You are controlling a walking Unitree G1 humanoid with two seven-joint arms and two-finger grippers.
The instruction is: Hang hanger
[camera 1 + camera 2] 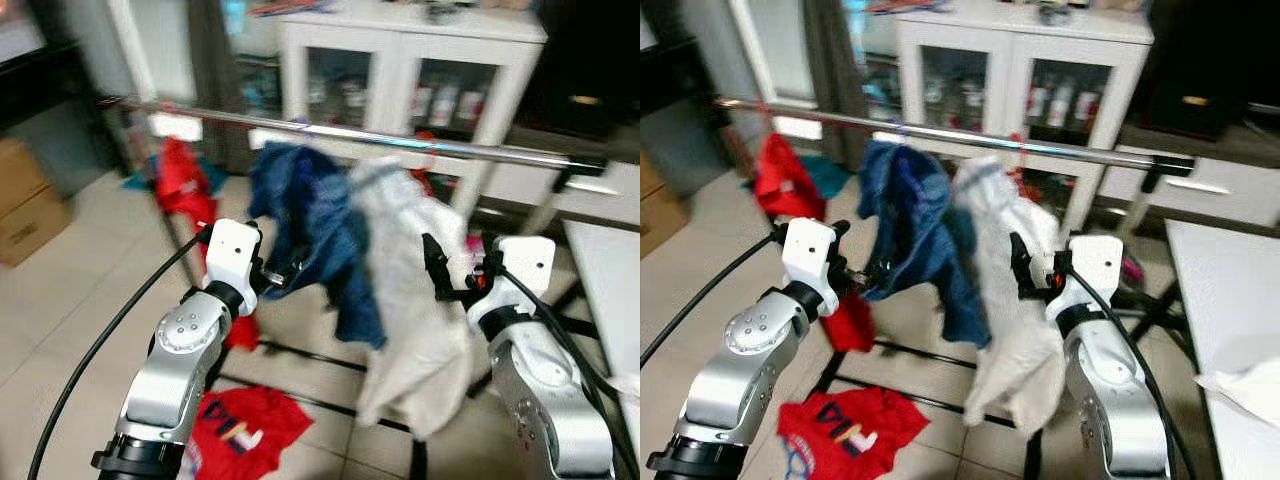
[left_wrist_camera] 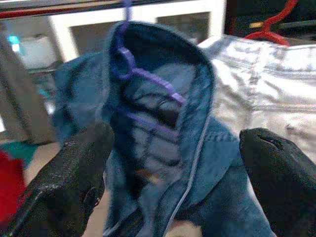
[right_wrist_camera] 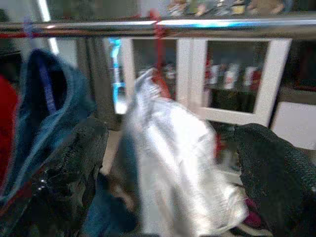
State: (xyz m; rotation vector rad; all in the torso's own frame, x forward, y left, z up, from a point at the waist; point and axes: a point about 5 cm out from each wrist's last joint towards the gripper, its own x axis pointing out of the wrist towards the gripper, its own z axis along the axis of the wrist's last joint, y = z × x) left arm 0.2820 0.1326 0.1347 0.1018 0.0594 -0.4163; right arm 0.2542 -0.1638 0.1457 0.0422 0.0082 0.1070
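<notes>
A silver clothes rail [image 1: 400, 140] runs across in front of me. A blue denim garment [image 1: 310, 230] hangs from it on a purple hanger [image 2: 148, 81]. Right beside it a white garment [image 1: 410, 300] hangs on a red hanger [image 3: 159, 29], and a red garment [image 1: 180, 185] hangs at the rail's left end. My left gripper [image 1: 278, 270] is open at the blue garment's lower left edge, its fingers [image 2: 74, 173] spread wide. My right gripper [image 1: 437, 262] is open just right of the white garment, holding nothing.
A red shirt [image 1: 245, 425] lies on the tiled floor under the rail, by the rack's black base bars [image 1: 320, 360]. A white glass-door cabinet [image 1: 400, 60] stands behind. Cardboard boxes [image 1: 25, 200] sit at far left, a white table [image 1: 1230, 300] at right.
</notes>
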